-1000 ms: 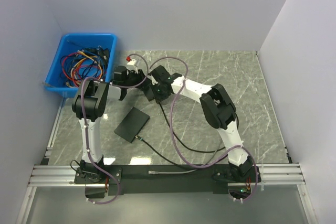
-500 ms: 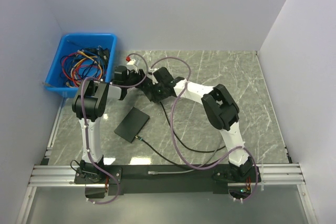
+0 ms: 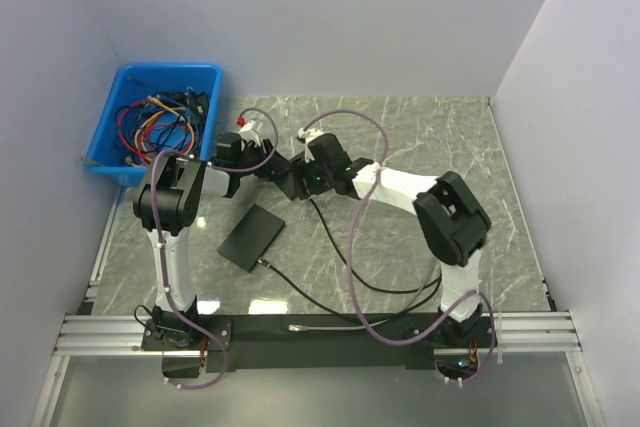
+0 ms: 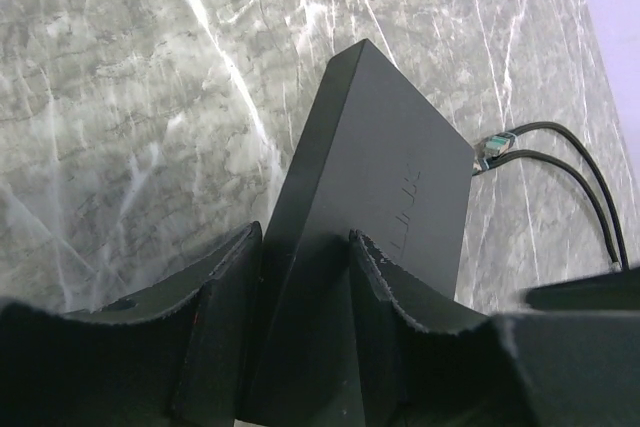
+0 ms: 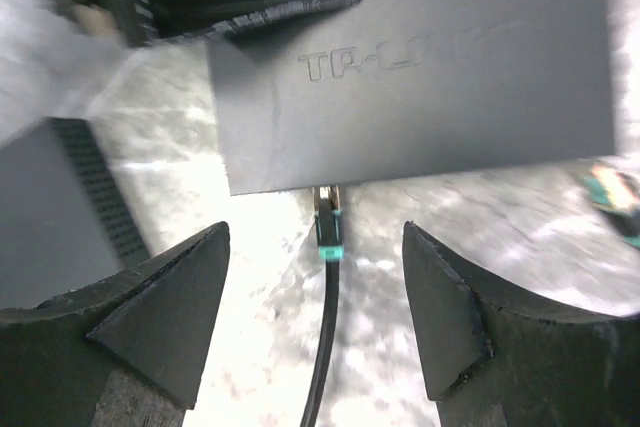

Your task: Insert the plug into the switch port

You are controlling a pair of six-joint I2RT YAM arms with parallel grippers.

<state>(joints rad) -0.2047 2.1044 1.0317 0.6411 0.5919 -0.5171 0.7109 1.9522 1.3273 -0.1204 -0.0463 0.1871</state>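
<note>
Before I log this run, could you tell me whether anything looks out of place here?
The switch is not lying flat on the table: the left gripper holds it tilted in its jaws. A plug appears to sit in its edge port, while a second plug, blurred, lies apart from that edge, unplugged.

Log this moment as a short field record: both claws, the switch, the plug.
left claw: shut on the switch
right claw: open, one finger either side of the plug, touching nothing
plug: teal boot, at the switch's edge; full seating cannot be told
cable: black, trails from the plug toward the camera
second black box: flat on the table
</note>
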